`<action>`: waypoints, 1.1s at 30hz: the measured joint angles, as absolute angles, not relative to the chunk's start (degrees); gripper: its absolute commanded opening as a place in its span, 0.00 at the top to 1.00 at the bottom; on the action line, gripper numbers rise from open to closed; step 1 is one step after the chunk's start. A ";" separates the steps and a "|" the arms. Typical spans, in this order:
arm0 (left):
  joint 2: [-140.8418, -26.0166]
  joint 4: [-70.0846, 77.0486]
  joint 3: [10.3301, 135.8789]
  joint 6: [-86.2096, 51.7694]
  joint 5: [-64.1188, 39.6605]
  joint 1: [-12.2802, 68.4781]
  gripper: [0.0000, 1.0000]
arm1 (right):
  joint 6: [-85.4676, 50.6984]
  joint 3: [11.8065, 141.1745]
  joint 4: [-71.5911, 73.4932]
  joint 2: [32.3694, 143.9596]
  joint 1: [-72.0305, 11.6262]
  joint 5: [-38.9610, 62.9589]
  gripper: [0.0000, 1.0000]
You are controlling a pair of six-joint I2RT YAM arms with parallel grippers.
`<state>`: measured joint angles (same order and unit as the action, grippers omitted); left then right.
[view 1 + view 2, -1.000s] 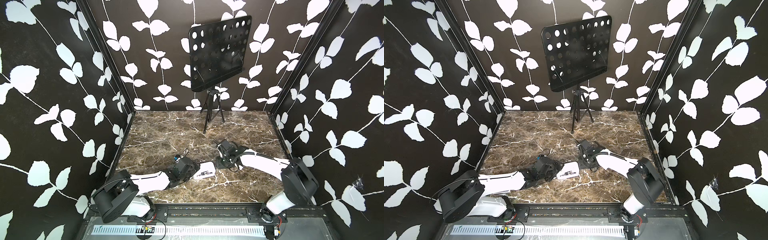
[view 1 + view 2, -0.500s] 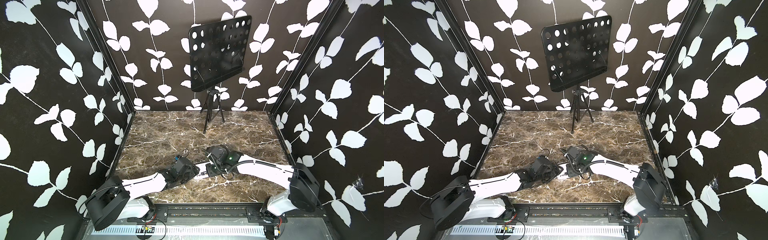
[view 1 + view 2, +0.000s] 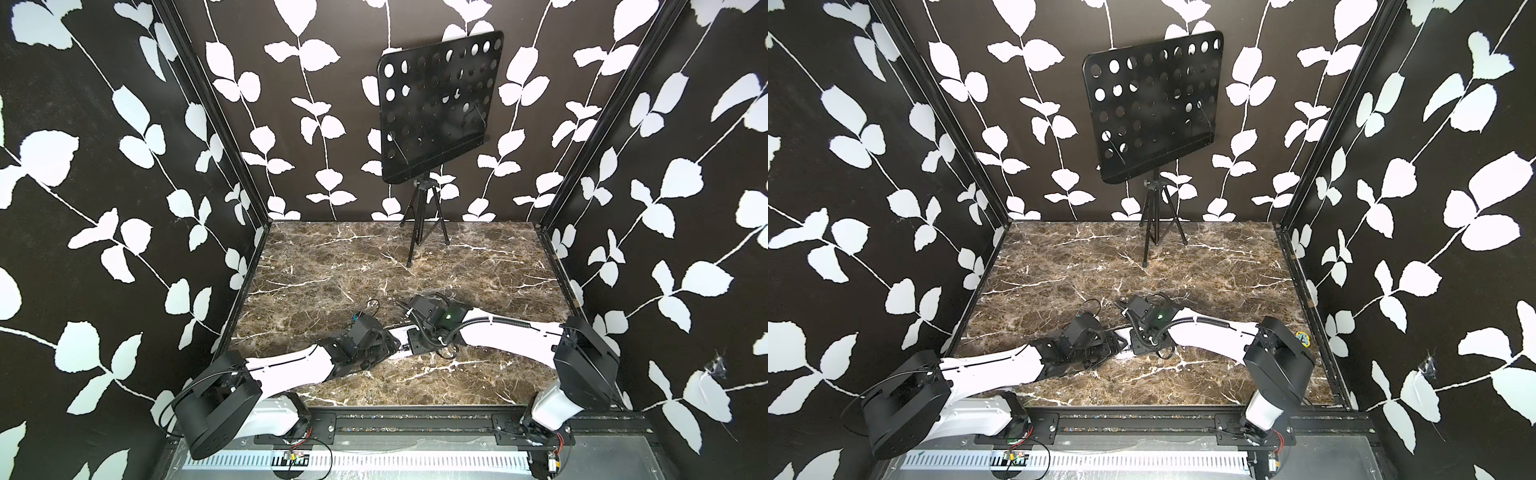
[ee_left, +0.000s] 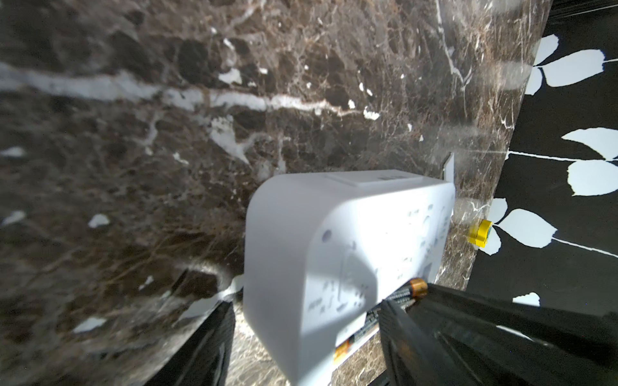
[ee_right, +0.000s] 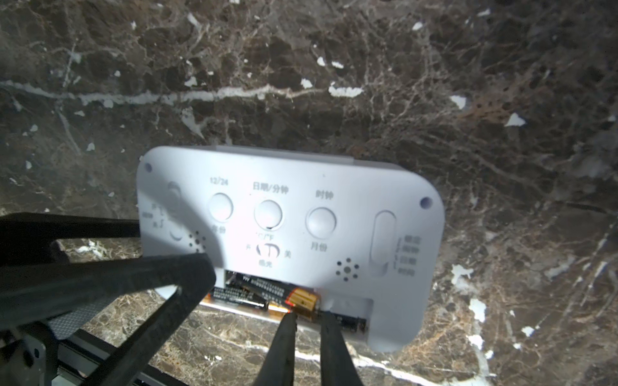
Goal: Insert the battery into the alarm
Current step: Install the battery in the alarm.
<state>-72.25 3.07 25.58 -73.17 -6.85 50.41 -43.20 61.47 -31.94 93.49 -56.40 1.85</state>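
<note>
The white alarm [image 5: 291, 214] lies on its front on the marble with its button side up. My left gripper [image 4: 307, 302] is shut on one end of it, one finger [image 5: 117, 277] lying across the back. The open compartment along its lower edge holds black-and-copper batteries. One battery [image 5: 277, 294] lies slanted and partly out, its copper end by my right gripper [image 5: 307, 315]. That gripper is all but shut, with the battery's copper end at its fingertips. In a top view both grippers [image 3: 390, 347] [image 3: 413, 343] meet low over the alarm [image 3: 400, 331] and hide most of it.
A black perforated music stand [image 3: 436, 108] on a tripod stands at the back of the marble floor [image 3: 374, 257]. A small yellow object [image 4: 480, 233] lies at the floor's right edge by the leaf-patterned wall. Walls close in on three sides.
My right arm has swung left from beside the alarm onto its battery compartment, and its fingers have narrowed. My left gripper has closed a little on the alarm.
</note>
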 measured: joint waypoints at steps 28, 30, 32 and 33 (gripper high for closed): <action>-73.32 3.16 25.82 -72.18 -8.99 50.41 0.29 | -43.46 62.26 -30.74 94.30 -56.51 0.64 0.87; -73.32 3.16 25.78 -72.18 -8.97 50.41 0.29 | -43.40 62.54 -30.72 94.52 -56.51 0.64 0.87; -73.32 3.18 25.69 -72.18 -8.97 50.41 0.29 | -43.40 62.87 -30.76 94.83 -56.53 0.67 0.83; -73.28 3.18 25.61 -72.18 -8.95 50.41 0.30 | -43.38 62.98 -30.79 94.98 -56.53 0.69 0.79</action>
